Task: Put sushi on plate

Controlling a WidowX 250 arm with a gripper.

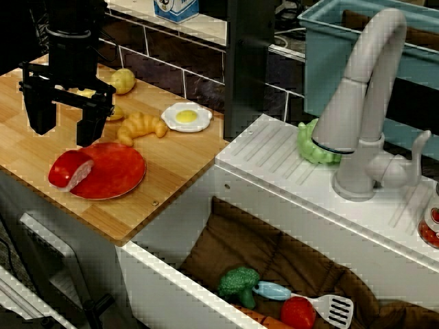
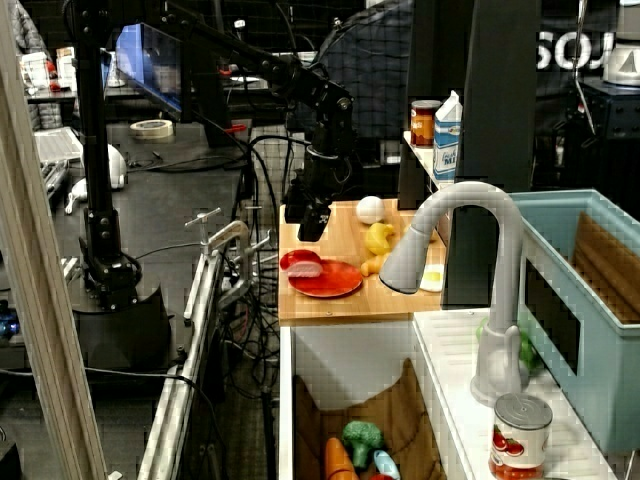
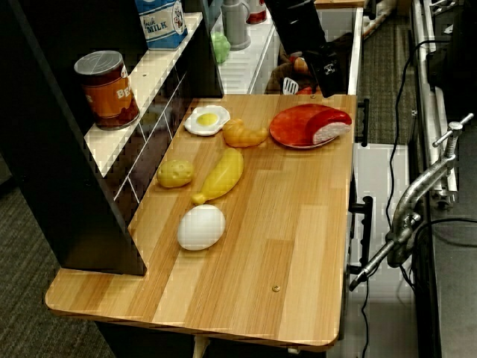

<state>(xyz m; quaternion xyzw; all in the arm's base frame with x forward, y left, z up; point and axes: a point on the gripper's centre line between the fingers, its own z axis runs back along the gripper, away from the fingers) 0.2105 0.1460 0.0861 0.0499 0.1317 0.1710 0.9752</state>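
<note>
The sushi (image 1: 70,170), red on top with a whitish base, lies on the left rim of the red plate (image 1: 116,171) on the wooden counter. From the side view the sushi (image 3: 326,125) rests on the plate (image 3: 294,123) at its edge near the counter's side. My black gripper (image 1: 62,130) hangs just above and behind the sushi, open, with nothing between its fingers (image 1: 41,113). In the far view the gripper (image 2: 305,222) hovers above the sushi (image 2: 302,266) and plate (image 2: 335,280).
Behind the plate lie a croissant (image 1: 143,126), a fried egg (image 1: 186,116), and a potato (image 1: 123,80). Farther along the counter are a banana (image 3: 220,175) and a white egg (image 3: 201,227). A sink with faucet (image 1: 360,103) lies to the right.
</note>
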